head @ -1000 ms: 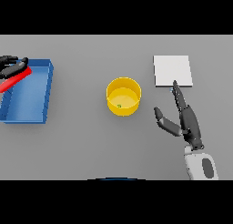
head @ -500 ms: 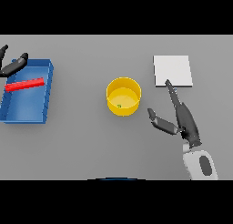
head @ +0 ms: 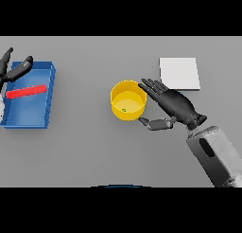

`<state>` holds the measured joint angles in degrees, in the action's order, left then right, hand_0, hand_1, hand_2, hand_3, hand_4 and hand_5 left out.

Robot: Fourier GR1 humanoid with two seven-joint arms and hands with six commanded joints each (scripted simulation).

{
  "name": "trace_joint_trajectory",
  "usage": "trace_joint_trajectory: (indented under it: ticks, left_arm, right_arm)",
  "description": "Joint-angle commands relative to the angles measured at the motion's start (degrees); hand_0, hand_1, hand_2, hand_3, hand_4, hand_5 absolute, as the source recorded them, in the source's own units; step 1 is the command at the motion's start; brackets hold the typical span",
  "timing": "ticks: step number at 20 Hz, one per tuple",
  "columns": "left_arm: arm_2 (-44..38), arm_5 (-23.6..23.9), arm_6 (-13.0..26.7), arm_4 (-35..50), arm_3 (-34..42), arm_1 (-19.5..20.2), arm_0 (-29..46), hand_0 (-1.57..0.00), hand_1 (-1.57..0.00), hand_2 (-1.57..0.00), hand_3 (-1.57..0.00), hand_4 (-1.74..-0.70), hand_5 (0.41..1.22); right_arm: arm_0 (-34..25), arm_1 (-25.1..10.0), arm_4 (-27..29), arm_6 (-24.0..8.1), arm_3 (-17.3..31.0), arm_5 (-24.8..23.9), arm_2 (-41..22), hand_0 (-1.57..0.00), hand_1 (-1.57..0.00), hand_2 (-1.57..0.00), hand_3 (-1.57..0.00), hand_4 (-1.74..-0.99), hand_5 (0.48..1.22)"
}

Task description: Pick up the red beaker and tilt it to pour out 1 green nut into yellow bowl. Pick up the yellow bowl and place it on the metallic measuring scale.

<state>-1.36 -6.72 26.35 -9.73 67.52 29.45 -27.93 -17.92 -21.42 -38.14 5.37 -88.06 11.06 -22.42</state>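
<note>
Nearest the lower edge, the white and grey right forearm comes in from the lower right and ends in the dark right hand [head: 176, 106], which sits just right of the round yellow bowl [head: 128, 100]. Fingers straight and slightly spread, pointing left toward the bowl's far right rim; thumb stretched out lower down, toward the bowl's near right side. The fingertips [head: 144, 85] overlap or touch the rim (contact cannot be confirmed from this view). Nothing is clasped.

The yellow bowl stands upright on the plain grey table [head: 85, 151], roughly mid-table. One small green nut [head: 124, 110] lies on its floor, toward the near side.

To the far left, the shallow blue rectangular tray [head: 29, 120] rests on the table. The red beaker [head: 26, 91] lies on its side within it, long axis running left to right, slightly tilted.

At the tray's far left corner, the dark left hand [head: 13, 71] shows at the picture's edge, fingers loosely spread, clear of the beaker.

Farthest, beyond the right hand, the flat square metallic measuring scale [head: 179, 73] lies bare, well apart from the bowl.
</note>
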Motion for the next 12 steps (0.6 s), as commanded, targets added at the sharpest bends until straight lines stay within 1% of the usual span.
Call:
trace_joint_trajectory:
  ticks: [1,2,3,4,6,7,9,10,12]
  left_arm:
    - [0.1,0.0,-0.2,-0.1,-0.1,-0.1,0.0,0.0,0.0,0.0,0.0,-0.81,0.688]
    - [0.1,-0.2,-0.7,-0.2,-0.4,0.2,0.0,0.0,0.0,0.0,0.0,-0.81,0.689]
    - [0.0,-0.2,-1.1,-0.2,-0.3,0.3,0.3,0.0,0.0,0.0,0.0,-0.81,0.687]
    - [0.1,-0.4,-0.6,0.1,0.7,0.1,0.6,0.0,0.0,0.0,0.0,-0.81,0.689]
    - [0.0,-0.6,-1.4,-0.1,-0.1,0.5,0.4,0.0,0.0,0.0,0.0,-0.81,0.692]
    - [-0.3,-0.6,-1.6,0.2,0.3,0.6,0.9,0.0,0.0,0.0,0.0,-0.81,0.695]
    - [-0.3,-0.7,-1.5,0.3,0.0,0.6,0.3,0.0,0.0,0.0,0.0,-0.81,0.695]
    - [-0.4,-0.8,-1.3,0.2,-0.2,0.7,0.1,0.0,0.0,0.0,0.0,-0.81,0.696]
    - [-0.4,-1.1,-0.9,0.4,-0.9,0.5,-0.3,0.0,0.0,0.0,0.0,-0.81,0.693]
  right_arm:
    - [-1.3,-0.5,-1.3,1.0,1.0,1.0,-1.4,0.0,0.0,0.0,0.0,-1.157,0.635]
    - [-3.2,-0.7,-2.9,1.5,2.1,2.0,-3.1,0.0,0.0,0.0,0.0,-1.162,0.637]
    - [-4.6,-1.3,-4.1,2.7,3.5,2.5,-4.2,0.0,0.0,0.0,0.0,-1.167,0.639]
    - [-6.6,-1.6,-5.2,2.8,5.1,3.4,-5.2,0.0,0.0,0.0,0.0,-1.164,0.641]
    - [-9.4,-2.1,-6.5,5.0,8.0,4.7,-6.9,0.0,0.0,0.0,0.0,-1.156,0.642]
    - [-9.7,-2.1,-7.1,6.1,8.5,5.3,-8.0,0.0,0.0,0.0,0.0,-1.153,0.639]
    - [-11.9,-1.5,-8.3,7.2,11.2,6.3,-9.8,0.0,0.0,0.0,0.0,-1.156,0.642]
    - [-13.1,-0.9,-8.6,6.8,12.1,7.4,-10.6,0.0,0.0,0.0,0.0,-1.157,0.644]
    - [-15.4,-0.9,-9.2,7.7,14.2,9.4,-11.9,0.0,0.0,0.0,0.0,-1.157,0.652]
